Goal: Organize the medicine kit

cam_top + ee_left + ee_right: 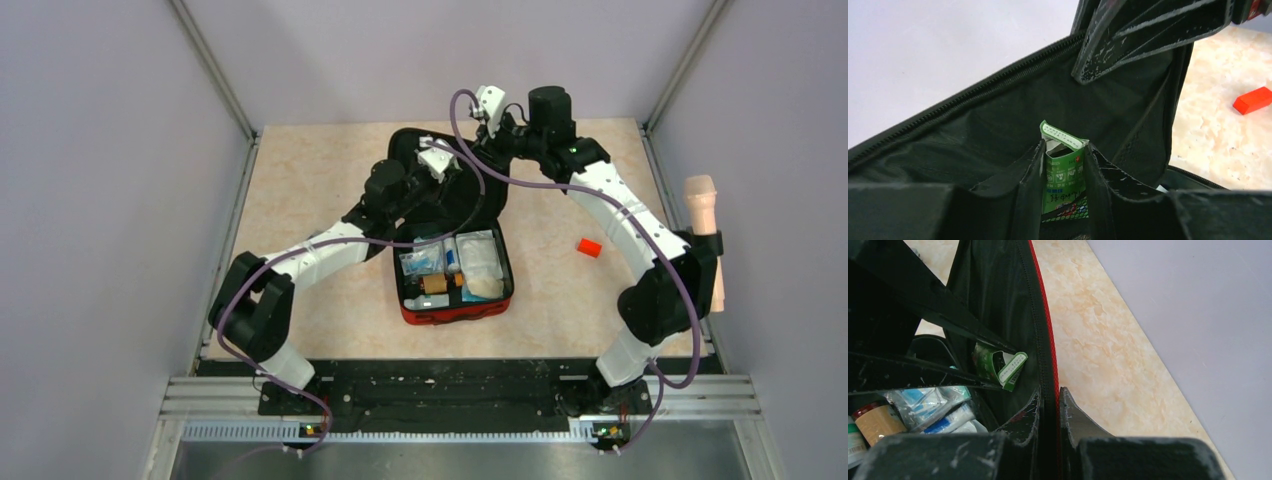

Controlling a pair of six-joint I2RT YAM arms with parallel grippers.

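Here the square red soft zip case (450,313) stands open, black-lined. The right gripper (1050,402) pinches its lid rim. The left gripper (1063,150) is letting go of a small green carton (1064,175), its lettering unreadable.

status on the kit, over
Left gripper opening around green packet by the lid. Right gripper shut on medicine kit lid rim. Red block lies clear of both.

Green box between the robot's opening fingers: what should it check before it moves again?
1. Left fingers release the green box: ok.
2. Right fingers pinch the lid at its rim: ok.
3. Lid stands up, open: ok.
4. Box already inside a lid pocket: ok.
5. Red block packed: not ok, it lies on the table beside the kit.
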